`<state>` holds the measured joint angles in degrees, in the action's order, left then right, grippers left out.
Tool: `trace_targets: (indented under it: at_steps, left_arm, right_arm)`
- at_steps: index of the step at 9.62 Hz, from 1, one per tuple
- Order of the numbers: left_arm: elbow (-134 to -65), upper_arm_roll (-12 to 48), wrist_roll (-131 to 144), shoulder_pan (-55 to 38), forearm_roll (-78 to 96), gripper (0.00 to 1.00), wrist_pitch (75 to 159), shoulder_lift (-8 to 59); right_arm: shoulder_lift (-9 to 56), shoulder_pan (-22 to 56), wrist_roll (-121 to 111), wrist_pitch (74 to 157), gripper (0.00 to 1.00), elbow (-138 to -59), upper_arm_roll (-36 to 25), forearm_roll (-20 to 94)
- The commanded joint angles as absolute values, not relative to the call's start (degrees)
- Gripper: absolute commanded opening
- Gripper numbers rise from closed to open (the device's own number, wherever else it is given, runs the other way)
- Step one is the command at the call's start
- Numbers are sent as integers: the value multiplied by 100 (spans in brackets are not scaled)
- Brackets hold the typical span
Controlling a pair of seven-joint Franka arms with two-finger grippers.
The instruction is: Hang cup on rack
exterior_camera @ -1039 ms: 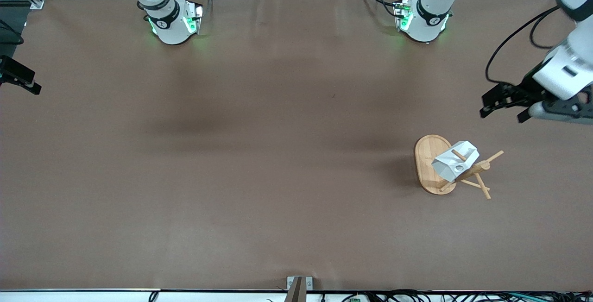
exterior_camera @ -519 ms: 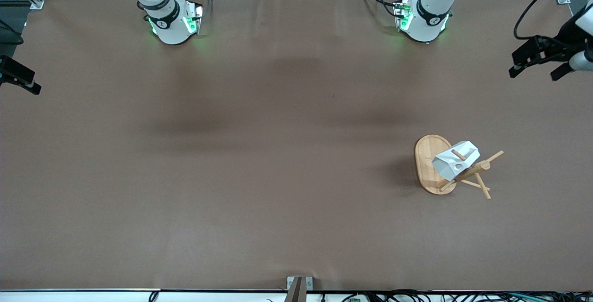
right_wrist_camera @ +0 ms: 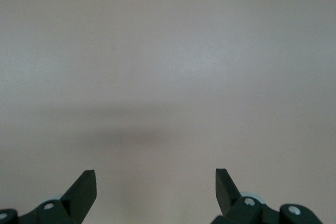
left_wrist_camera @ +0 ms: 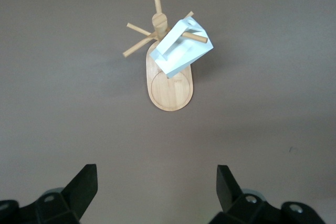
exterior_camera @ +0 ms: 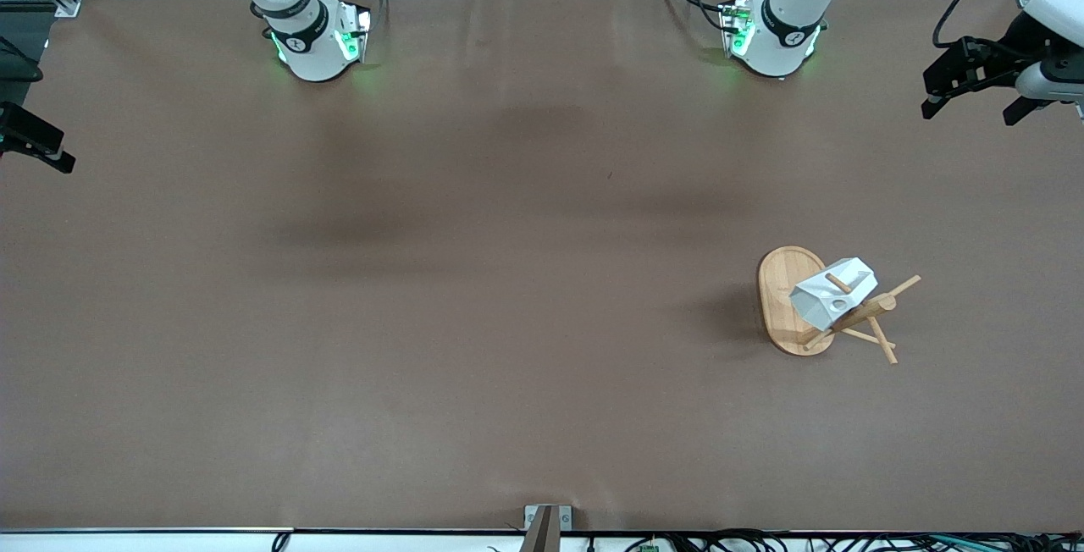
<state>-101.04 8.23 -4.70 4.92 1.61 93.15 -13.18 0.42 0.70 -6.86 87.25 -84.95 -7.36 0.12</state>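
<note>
Front view shows the cup (exterior_camera: 832, 296) already hung on the rack (exterior_camera: 792, 302), which stands toward the left arm's end of the table (exterior_camera: 474, 281). A peg passes through the handle's hole and the cup sits tilted against the central post, above the oval base, with nothing else touching it.

From the left wrist view, the cup (left_wrist_camera: 182, 46) hangs on its peg with the open rim slanted downward toward the base of the rack (left_wrist_camera: 170, 88), and it looks settled rather than half-caught.

The left gripper (exterior_camera: 974, 95) hangs in the air over the table's edge at the left arm's end, well apart from the rack, fingers spread wide and empty. The right gripper (exterior_camera: 38, 141) shows only at the edge of the front view, over the right arm's end of the table; its fingers (right_wrist_camera: 84, 187) are spread apart too, with only bare table under them, and that arm waits.

Judging by this, the hanging itself is done. Nothing appears left except parking the arms.
</note>
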Motion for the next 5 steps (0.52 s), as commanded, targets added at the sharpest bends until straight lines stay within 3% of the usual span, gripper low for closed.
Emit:
trace_targets:
  at_steps: [1,5]
  left_arm:
    - [-9985,817,-413,387,79,100,9228,-985]
    - [-9695,791,-387,360,62,100,9220,-677]
  right_arm:
    - [9,26,-589,8754,100,-8543,-694,-70]
    - [18,26,-589,8754,100,-8543,-694,-70]
